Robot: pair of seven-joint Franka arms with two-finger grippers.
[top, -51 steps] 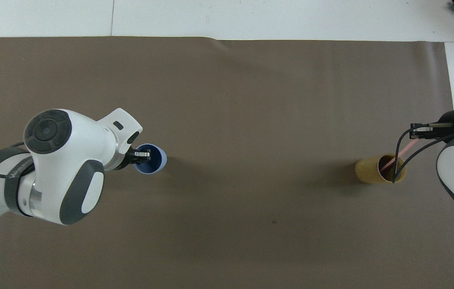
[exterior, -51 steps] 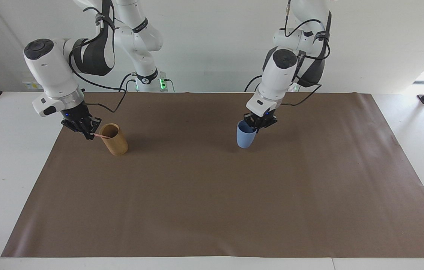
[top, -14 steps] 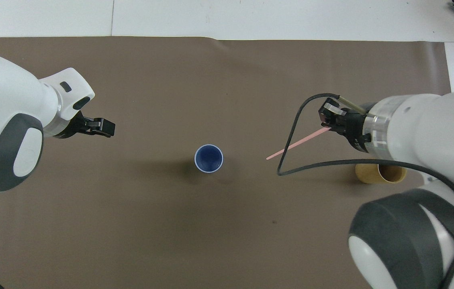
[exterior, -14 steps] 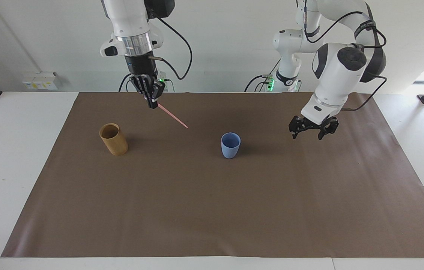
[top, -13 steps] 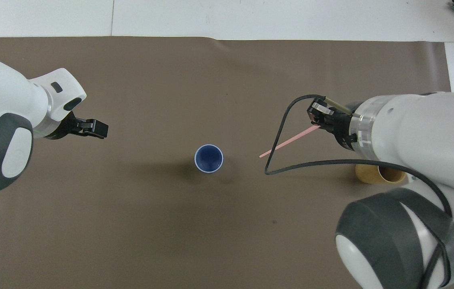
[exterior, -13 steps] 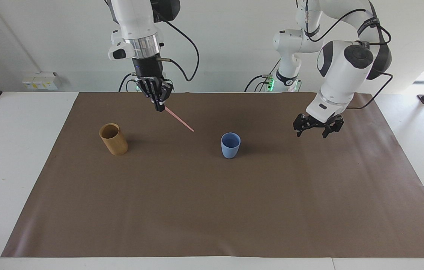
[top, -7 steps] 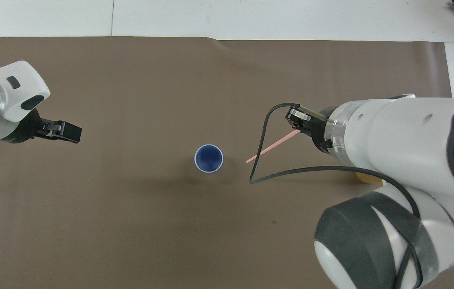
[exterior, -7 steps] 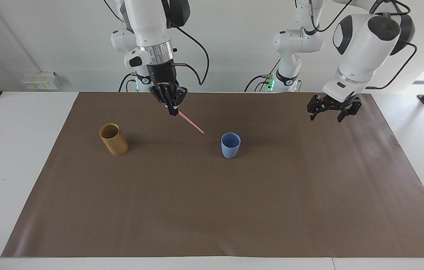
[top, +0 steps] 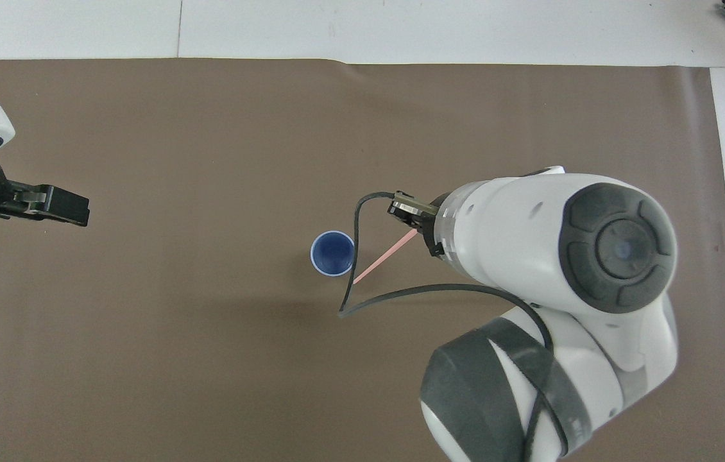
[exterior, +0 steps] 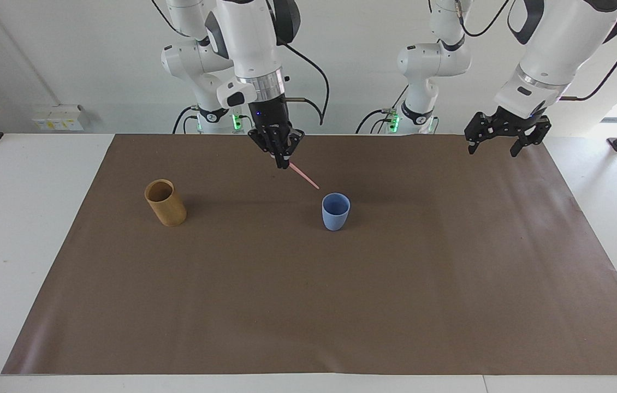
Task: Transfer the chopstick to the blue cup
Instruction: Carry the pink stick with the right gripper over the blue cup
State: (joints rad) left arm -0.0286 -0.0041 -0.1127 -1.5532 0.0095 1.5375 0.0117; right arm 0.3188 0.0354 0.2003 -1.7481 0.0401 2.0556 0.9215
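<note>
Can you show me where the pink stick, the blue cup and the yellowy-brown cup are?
chopstick [exterior: 304, 178]: facing view, middle of the pink shaft.
blue cup [exterior: 335, 215]: facing view, outer wall below the rim.
bamboo holder [exterior: 168, 210]: facing view, outer side wall.

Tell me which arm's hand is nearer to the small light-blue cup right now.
The right hand. It hangs beside the light-blue tapered cup, holding the thin pink chopstick, whose tip is near the rim. The open left hand waits over the left arm's end of the brown mat.

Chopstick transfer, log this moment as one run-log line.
right gripper: shut on chopstick, tilted, tip above blue cup rim | left gripper: open, raised, waiting | chopstick not yet in cup
</note>
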